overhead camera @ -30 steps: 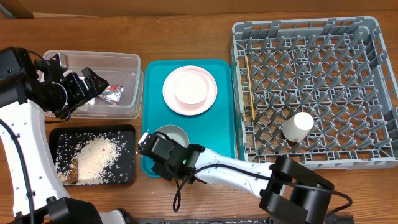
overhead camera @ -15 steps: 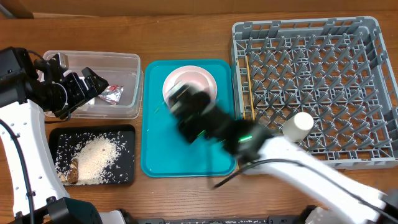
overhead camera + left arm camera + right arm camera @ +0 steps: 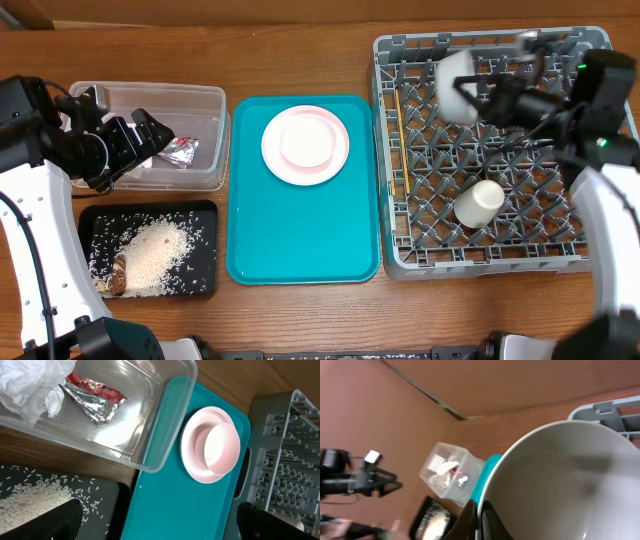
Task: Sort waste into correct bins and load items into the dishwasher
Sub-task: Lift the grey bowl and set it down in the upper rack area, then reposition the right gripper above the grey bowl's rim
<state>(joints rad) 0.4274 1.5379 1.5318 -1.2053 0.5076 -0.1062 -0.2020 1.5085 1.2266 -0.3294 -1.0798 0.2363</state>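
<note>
Two bowls show. The white bowl (image 3: 455, 85) hangs tilted over the grey rack (image 3: 430, 258) toward its 11 o'clock corner, its rim pinched by the right jaws. The pink bowl (image 3: 305, 143) sits on the one plate (image 3: 272, 150) at 12 o'clock on the teal tray (image 3: 300, 240). One cup (image 3: 480, 202) rests in the rack near 6 o'clock. The left jaws, spread wide, hover over the clear tub (image 3: 205, 95), which holds one foil wrapper (image 3: 92, 397) and one napkin (image 3: 27, 382). At 6 o'clock from it, the black tray (image 3: 205, 210) carries rice (image 3: 155, 248).

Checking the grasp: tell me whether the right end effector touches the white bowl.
Touching. The right wrist view shows the right end effector pinching the white bowl at its rim.
</note>
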